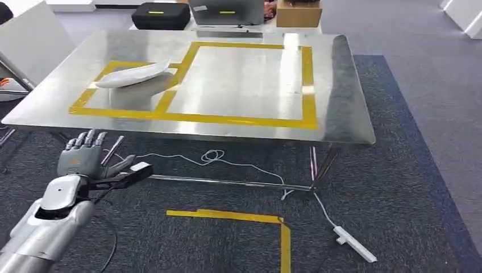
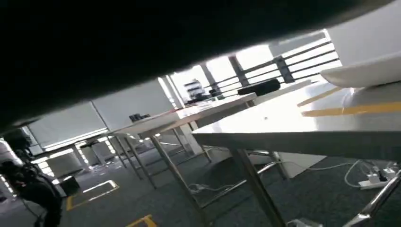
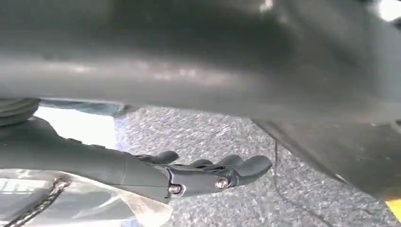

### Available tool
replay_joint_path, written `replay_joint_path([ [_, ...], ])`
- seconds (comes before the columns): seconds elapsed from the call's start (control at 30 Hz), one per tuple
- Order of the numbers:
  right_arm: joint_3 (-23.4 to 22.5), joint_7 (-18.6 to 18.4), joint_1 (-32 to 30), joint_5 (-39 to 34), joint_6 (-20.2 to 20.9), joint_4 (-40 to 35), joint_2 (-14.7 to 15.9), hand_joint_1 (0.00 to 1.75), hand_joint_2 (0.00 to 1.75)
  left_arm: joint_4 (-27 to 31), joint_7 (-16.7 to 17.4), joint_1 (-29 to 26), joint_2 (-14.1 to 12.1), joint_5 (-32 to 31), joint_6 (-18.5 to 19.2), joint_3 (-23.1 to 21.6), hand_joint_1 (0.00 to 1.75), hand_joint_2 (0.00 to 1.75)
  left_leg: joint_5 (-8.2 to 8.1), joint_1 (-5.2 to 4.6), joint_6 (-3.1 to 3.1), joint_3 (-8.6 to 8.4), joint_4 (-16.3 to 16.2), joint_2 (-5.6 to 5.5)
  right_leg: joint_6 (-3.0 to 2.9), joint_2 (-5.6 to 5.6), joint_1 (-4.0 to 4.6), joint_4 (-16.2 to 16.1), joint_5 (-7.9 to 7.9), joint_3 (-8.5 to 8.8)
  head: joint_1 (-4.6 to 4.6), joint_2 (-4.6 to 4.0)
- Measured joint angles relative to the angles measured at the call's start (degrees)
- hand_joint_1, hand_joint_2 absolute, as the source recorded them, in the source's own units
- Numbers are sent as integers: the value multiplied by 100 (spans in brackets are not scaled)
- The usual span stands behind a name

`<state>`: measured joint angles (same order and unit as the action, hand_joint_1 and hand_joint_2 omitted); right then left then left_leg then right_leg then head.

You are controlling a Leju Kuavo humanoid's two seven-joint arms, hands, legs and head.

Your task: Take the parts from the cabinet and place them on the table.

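The left arm enters the head view from the lower left, forearm raised and angled toward the near edge of the table (image 1: 341,85). The left hand (image 1: 85,156) is held upright below and in front of that edge, fingers extended upward and slightly apart, thumb out to the side; it holds nothing. A dark bracket with a small white block projects sideways from the wrist.

The right hand (image 3: 208,175) appears in the right wrist view, fingers lightly curled and spread over speckled grey carpet. A clear plastic bag (image 3: 94,203) lies against the underside of the palm; whether the fingers grip it cannot be told.

One white part (image 1: 133,75), a shallow curved shell, rests on the table at its far left, across the yellow tape (image 1: 307,85) of the left marked rectangle.

The head view alone gives the table layout: two taped rectangles, a white cable on the carpet beneath, a power strip (image 1: 355,243) at right, and a yellow floor marking (image 1: 239,216). The left wrist view gives the low side angle: the part's rim (image 2: 364,73) above the table surface, the table legs, further tables and windows beyond.
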<state>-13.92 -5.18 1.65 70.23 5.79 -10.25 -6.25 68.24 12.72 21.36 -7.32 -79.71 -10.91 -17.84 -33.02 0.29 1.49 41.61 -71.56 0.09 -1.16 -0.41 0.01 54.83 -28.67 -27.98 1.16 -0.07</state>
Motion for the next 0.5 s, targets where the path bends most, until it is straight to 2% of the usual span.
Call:
replay_joint_path([
  [0.03, 0, -4, -2, 11, 0, 0, 0, 0, 0, -6, 11, -38, 0, 11, 26, 4, 0, 0, -29, 6, 8, 19, -302, 0, 3, -1, 1, 19, 56, -92, 4, 0],
  [0.07, 0, -5, 0, 22, 0, 0, 0, 0, 0, -22, 13, -86, 0, 41, 46, 11, 0, 0, 88, 10, 7, -62, -363, 0, 10, -2, 2, 53, 101, -195, 2, 0],
  [0.1, 0, -5, 7, 31, 2, 0, 0, 0, 0, -46, 29, -128, 0, 59, 55, 35, 0, 0, 276, 10, -6, -241, -181, 0, 15, -2, 3, 88, 138, -284, 2, 0],
  [0.13, 0, -5, 22, 42, 7, 0, 0, 0, 0, -88, 48, -170, 2, 72, 59, 64, 0, 0, 470, 10, -32, -543, 233, 0, 26, 3, 6, 128, 168, -366, 2, 0],
  [0.17, 0, -5, 38, 54, 15, 0, 0, 0, 0, -135, 66, -204, 2, 96, 55, 107, 0, 0, 574, 7, -71, -911, 785, 0, 40, 10, 11, 162, 196, -423, -2, 0],
  [0.2, 0, -5, 43, 59, 17, 0, 0, 0, 0, -175, 77, -228, 2, 96, 42, 148, 0, 0, 441, -6, -126, -1207, 1280, -1, 63, 12, 21, 185, 217, -470, 4, 0],
  [0.23, 0, -7, 52, 65, 20, -2, 0, 0, 0, -216, 83, -252, 4, 101, 29, 166, 0, 0, 386, -21, -151, -1341, 1518, -1, 93, 14, 48, 206, 249, -497, 4, 0],
  [0.33, 0, -42, 57, 76, 28, -2, 0, 0, 0, -417, 96, -374, 9, 107, -2, 277, 0, 0, 450, -55, -223, -1285, 1517, -1, 209, 2, 23, 176, 372, -526, 11, 0],
  [0.37, 0, -51, 60, 85, 28, 0, 2, 0, 0, -471, 99, -426, 18, 109, -2, 295, 0, 0, 527, -11, -289, -1277, 1582, 15, 248, 9, 37, 188, 339, -566, 11, 0],
  [0.4, 0, -72, 63, 92, 31, 0, 7, 0, 0, -547, 96, -457, 39, 109, -2, 319, 0, 0, 576, -4, -320, -1222, 1586, 47, 277, 27, 25, 299, 139, -614, 13, 0],
  [0.43, 0, -81, 70, 101, 31, -2, 9, 0, 0, -632, 83, -497, 66, 116, 0, 367, 0, 0, 626, -5, -375, -1151, 1583, 46, 298, 30, 29, 582, -154, -738, 35, 0],
  [0.5, 0, -92, 109, 118, 24, -2, 11, 0, 0, -767, 16, -630, 111, 186, 33, 464, 0, 0, 745, -18, -390, -977, 1571, 51, 331, 31, 22, 1501, -745, -988, 46, 0],
])
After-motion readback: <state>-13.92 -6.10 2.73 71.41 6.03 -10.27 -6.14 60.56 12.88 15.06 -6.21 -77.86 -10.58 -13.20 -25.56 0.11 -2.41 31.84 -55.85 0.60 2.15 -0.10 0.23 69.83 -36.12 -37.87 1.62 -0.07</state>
